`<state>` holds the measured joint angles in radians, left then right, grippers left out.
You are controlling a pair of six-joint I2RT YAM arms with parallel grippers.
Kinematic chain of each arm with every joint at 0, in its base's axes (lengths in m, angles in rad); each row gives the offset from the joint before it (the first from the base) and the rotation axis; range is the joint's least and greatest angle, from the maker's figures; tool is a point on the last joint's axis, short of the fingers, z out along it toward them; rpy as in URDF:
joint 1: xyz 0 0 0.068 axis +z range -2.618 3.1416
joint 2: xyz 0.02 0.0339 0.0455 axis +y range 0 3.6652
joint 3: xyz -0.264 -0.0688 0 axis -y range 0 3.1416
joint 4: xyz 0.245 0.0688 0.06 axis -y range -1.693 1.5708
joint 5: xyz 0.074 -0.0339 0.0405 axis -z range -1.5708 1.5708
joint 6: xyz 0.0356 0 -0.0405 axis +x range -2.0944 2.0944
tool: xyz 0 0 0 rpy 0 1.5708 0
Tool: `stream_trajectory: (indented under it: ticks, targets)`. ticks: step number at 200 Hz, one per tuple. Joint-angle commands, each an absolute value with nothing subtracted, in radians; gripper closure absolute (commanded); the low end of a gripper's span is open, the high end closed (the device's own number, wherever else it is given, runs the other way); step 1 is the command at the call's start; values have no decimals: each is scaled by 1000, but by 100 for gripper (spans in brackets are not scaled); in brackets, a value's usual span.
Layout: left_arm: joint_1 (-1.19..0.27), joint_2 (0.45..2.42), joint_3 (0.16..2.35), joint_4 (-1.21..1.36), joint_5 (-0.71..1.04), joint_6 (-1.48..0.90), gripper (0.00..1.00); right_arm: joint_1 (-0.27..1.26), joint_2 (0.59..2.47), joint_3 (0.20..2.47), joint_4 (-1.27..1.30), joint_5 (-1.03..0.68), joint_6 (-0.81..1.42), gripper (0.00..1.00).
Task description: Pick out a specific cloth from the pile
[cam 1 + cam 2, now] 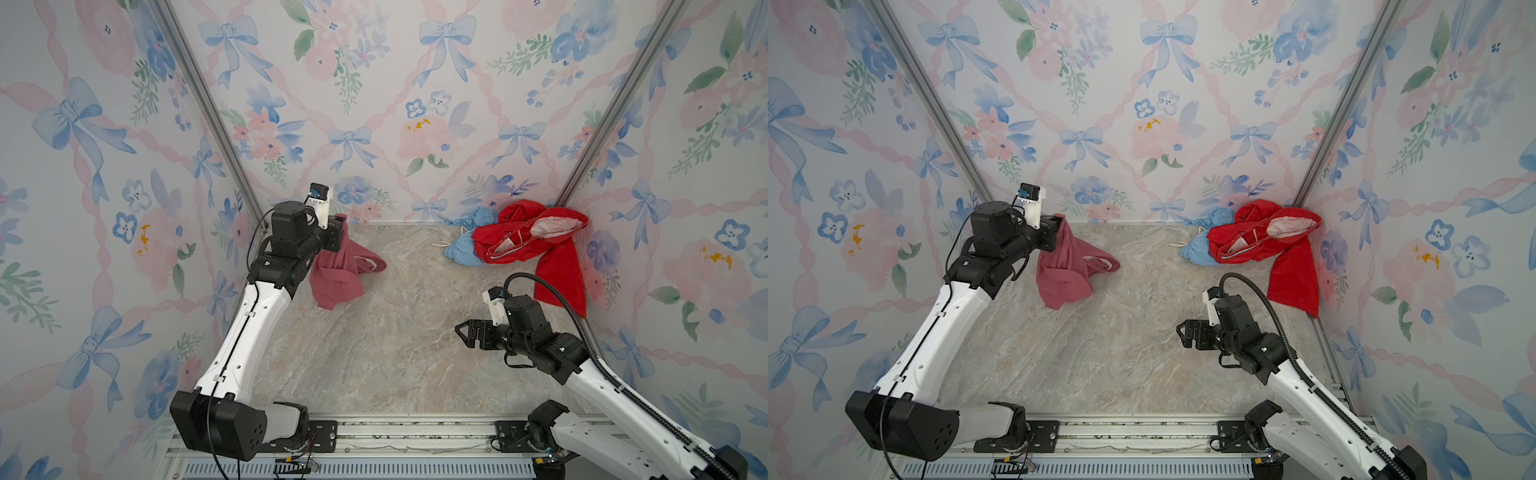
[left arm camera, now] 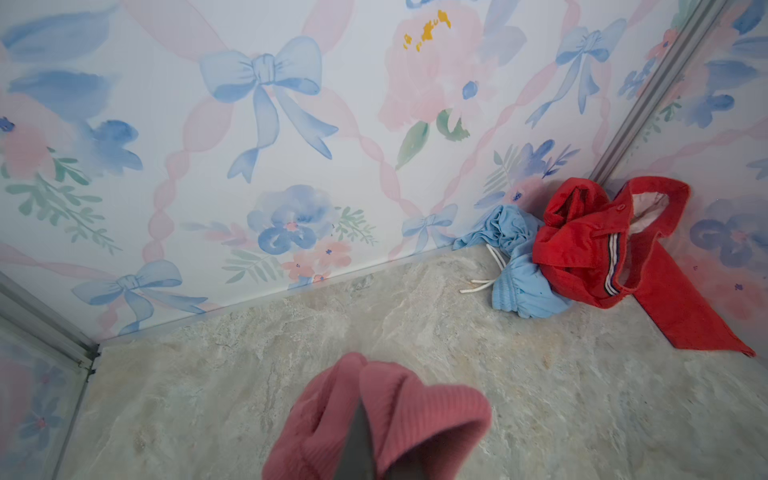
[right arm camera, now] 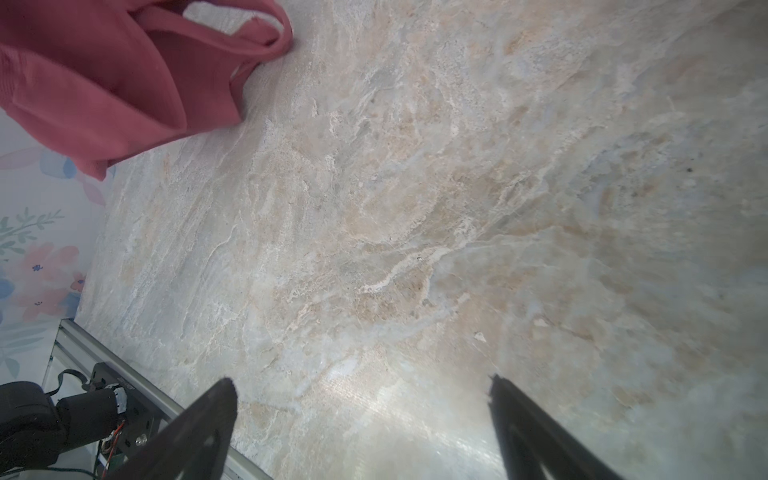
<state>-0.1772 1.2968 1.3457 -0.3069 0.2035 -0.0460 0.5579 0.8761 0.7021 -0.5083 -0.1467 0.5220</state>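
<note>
The dusty rose-pink cloth [image 1: 338,270] [image 1: 1065,270] hangs from my left gripper [image 1: 341,226] [image 1: 1061,222], which is shut on its top edge near the back left wall; its lower folds rest on the floor. In the left wrist view the cloth [image 2: 415,415] bunches round the shut jaws. The pile [image 1: 528,237] [image 1: 1262,237] [image 2: 582,249], a bright red garment over a light blue one, lies in the back right corner, well apart from the cloth. My right gripper [image 1: 460,330] [image 1: 1181,330] [image 3: 361,386] hovers open over bare floor with nothing between its fingers; the cloth [image 3: 116,83] shows at the right wrist view's edge.
Flowered walls close in the marble-patterned floor [image 1: 374,353] on three sides. A metal rail [image 1: 395,436] with both arm bases runs along the front edge. White cords [image 1: 442,244] trail from the blue garment onto the floor.
</note>
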Motion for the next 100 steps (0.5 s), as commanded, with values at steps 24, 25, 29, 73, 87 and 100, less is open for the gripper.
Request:
stream_trajectory:
  ticks: [24, 25, 29, 73, 87, 100]
  targets:
    - [-192, 1353, 1209, -343, 325, -102, 100, 619, 864, 734, -502, -108, 530, 3]
    - [-193, 1354, 1209, -342, 325, -103, 100, 620, 862, 733, -502, -108, 530, 3]
    - [-195, 1357, 1207, -340, 323, -104, 100, 622, 859, 728, -502, -105, 534, 3]
    - [-202, 1451, 1251, -328, 247, -109, 100, 625, 844, 715, -503, -94, 546, 3]
    - [-211, 1470, 1230, -330, 217, -132, 100, 632, 841, 713, -499, -91, 551, 3]
    - [-226, 1459, 1185, -330, 164, -156, 100, 642, 840, 710, -499, -84, 555, 3]
